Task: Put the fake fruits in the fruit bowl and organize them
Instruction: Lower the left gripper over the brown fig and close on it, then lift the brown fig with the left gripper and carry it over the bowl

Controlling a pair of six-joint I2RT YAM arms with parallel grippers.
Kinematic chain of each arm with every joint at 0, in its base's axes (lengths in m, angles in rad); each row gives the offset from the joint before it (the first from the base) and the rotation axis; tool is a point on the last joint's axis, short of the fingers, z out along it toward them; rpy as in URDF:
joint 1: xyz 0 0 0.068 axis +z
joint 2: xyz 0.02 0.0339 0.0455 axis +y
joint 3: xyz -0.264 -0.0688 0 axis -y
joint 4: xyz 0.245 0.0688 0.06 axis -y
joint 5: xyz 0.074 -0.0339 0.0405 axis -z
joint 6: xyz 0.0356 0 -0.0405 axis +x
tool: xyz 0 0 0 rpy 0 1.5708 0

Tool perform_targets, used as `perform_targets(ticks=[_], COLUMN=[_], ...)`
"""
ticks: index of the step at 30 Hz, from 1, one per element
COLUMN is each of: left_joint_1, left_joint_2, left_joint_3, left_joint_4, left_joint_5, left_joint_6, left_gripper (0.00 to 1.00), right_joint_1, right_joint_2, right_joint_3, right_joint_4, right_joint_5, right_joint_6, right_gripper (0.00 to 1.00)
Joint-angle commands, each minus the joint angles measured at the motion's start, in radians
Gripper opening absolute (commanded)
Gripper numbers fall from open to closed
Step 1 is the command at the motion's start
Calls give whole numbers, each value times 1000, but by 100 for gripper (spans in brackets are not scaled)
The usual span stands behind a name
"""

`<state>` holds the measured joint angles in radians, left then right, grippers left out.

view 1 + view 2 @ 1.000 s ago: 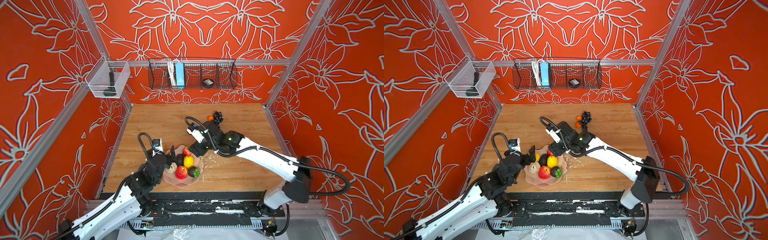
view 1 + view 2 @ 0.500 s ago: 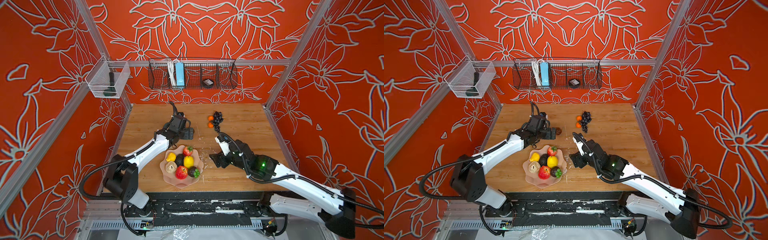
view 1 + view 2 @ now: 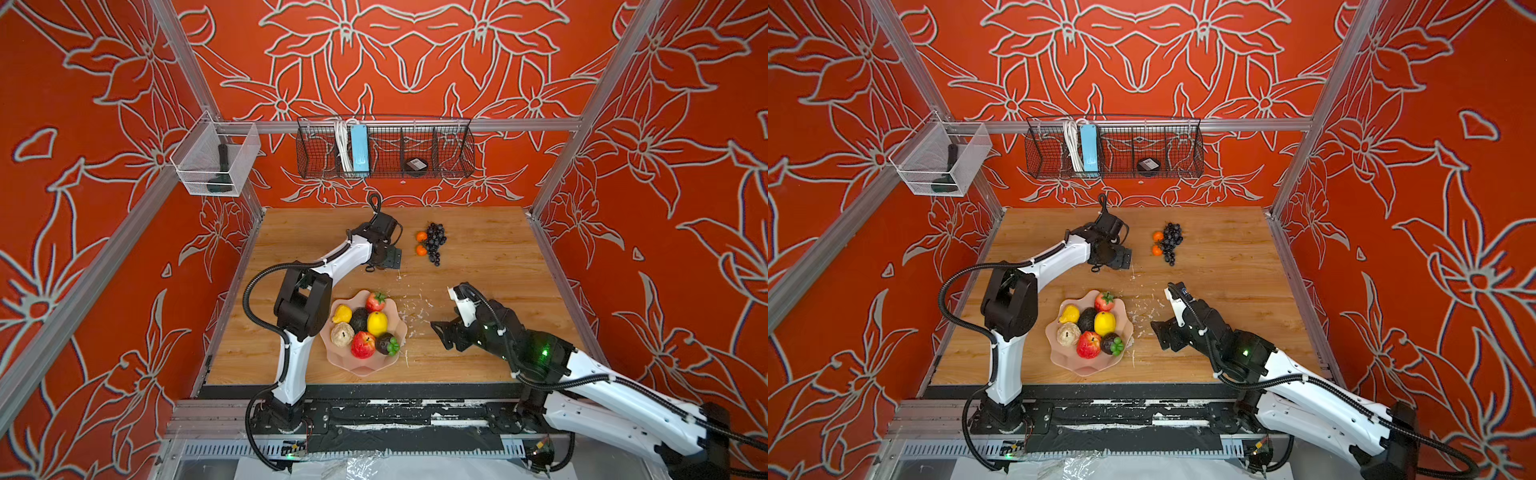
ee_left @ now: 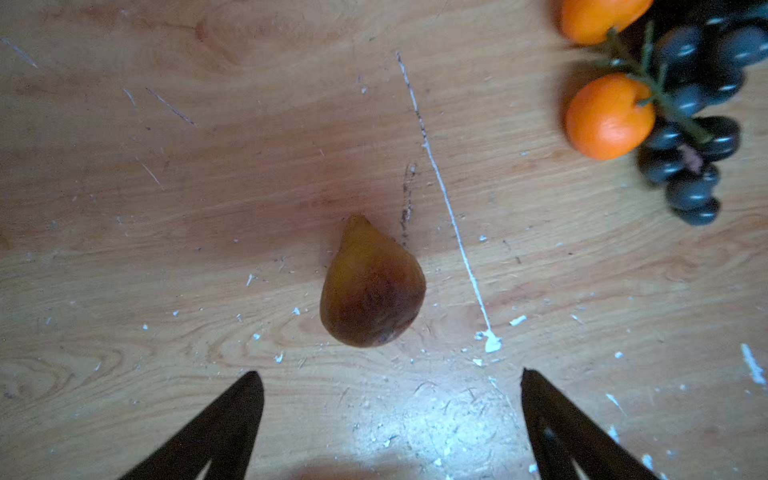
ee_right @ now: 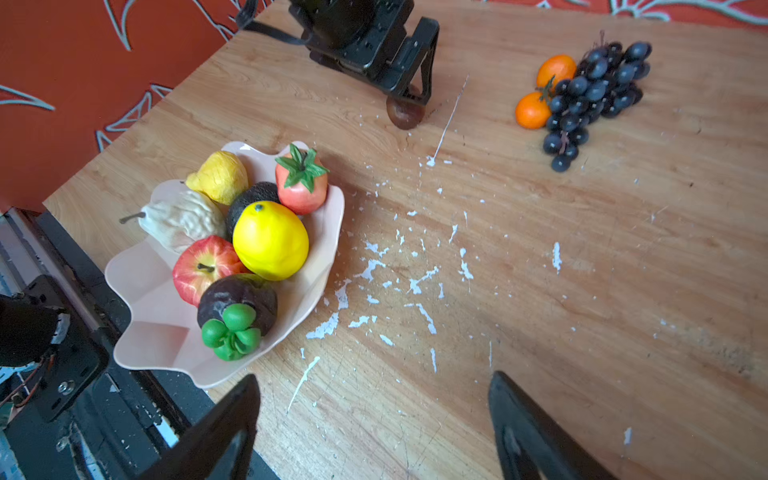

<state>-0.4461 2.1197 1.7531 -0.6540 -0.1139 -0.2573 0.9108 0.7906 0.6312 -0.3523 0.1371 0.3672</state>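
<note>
Left tool [image 4: 390, 378] moved to fig [image 4: 372, 286]; right tool [image 5: 374, 382] withdrawn.

White arms [image 3: 340, 259] with black joints [image 3: 301, 305], ribbed black cables [image 3: 245, 301], green light [image 3: 543, 352].

Pink scalloped bowl [image 3: 357, 368] at table's [image 3: 498, 257] 7 o'clock, holding strawberry [image 3: 375, 301] at 12, lemons [image 3: 377, 323], avocado [image 3: 358, 319], beige pear [image 3: 342, 333] at 9, apple [image 3: 362, 344], mangosteen [image 3: 387, 344] at 4, grape bunch [image 3: 435, 241] touching two oranges [image 3: 421, 236] at bowl's 1 o'clock, brown fig [image 4: 372, 286] on its side at bowl's 12
</note>
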Motion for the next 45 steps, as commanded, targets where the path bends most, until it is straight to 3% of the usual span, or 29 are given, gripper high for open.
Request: perform_targets(ticks=[1,15,23,29,34,41,45], left_joint_1=[-8,-17,-17,-19,-20,-20,-20], left_joint_2=[57,275,360,364,343,191,62], left_joint_3=[72,342,445,447,433,281,160], left_joint_4=[-120,-291,-357,-361,-368,-253,-159], left_joint_5=[-64,-126,-162,-160,-162,-131,-117], left_joint_6=[-36,-68,-73,-70,-52,-36,-38], left_gripper=[96,87,75,61,55,51,51], right_joint_1=[-3,-3,-2,-3,-3,-9,-48], right_joint_2=[-7,-7,-11,-14,2,39,65], right_joint_3=[-29,-59,-74,-73,-71,-29,6], right_joint_4=[44,71,72,66,72,14,-17], right_joint_5=[-28,-77,-91,-82,-87,-39,-70], right_joint_6=[51,56,68,62,62,80,68], right_gripper=[86,87,87,87,87,91,92])
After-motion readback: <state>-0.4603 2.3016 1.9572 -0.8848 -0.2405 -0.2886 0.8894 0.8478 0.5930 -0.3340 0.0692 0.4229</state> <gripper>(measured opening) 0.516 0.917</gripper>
